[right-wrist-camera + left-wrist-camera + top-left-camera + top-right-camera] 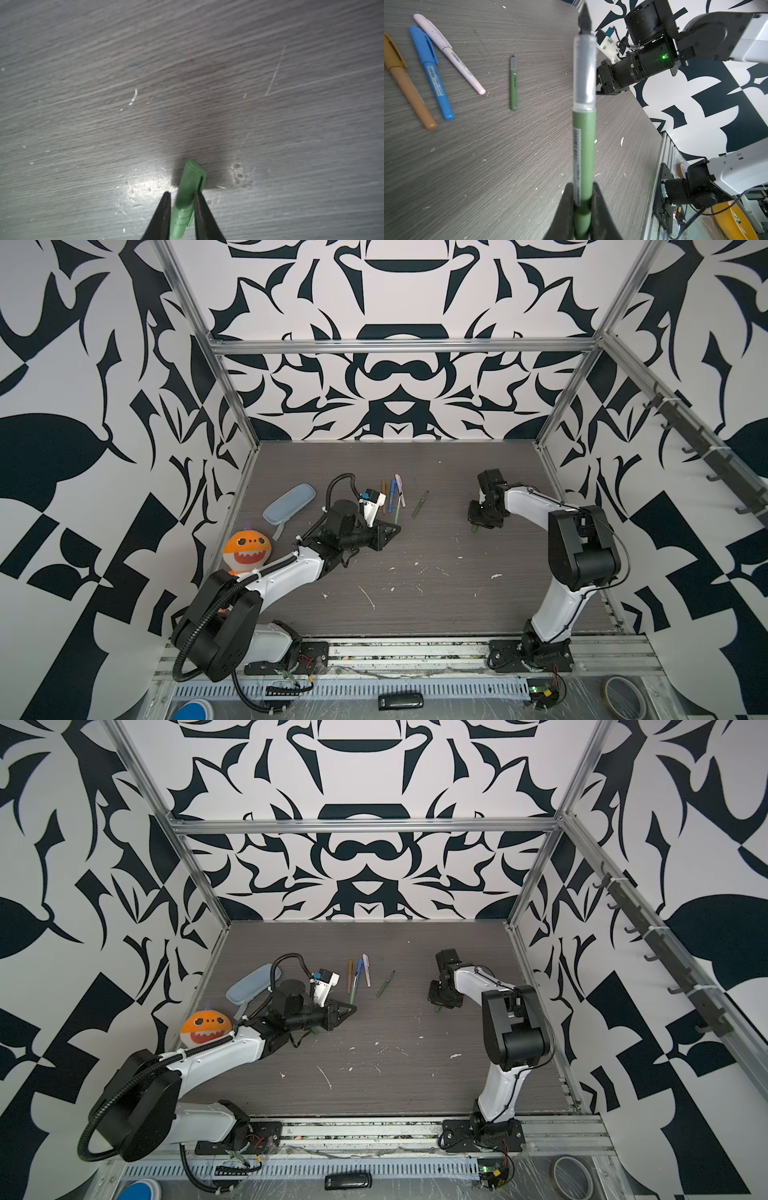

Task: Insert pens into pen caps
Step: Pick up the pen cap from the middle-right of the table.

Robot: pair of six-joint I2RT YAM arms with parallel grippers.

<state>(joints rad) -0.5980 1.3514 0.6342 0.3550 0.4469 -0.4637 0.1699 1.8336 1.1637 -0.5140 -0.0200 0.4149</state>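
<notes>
Arms, top view: left gripper (397,526) and right gripper (478,523) are well apart.
Left wrist view: left gripper pinches a green pen (584,135), bare tip ahead of the fingers.
Right wrist view: right gripper straddles a green cap (191,176), askew, low over the table (187,83).
Risk: I'd worry the skewed cap twists and misses the tip.

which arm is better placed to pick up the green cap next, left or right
Right. The right gripper straddles the green cap on the table, jaws close against it. The left gripper is shut on an uncapped green pen, well away from that cap.
</notes>
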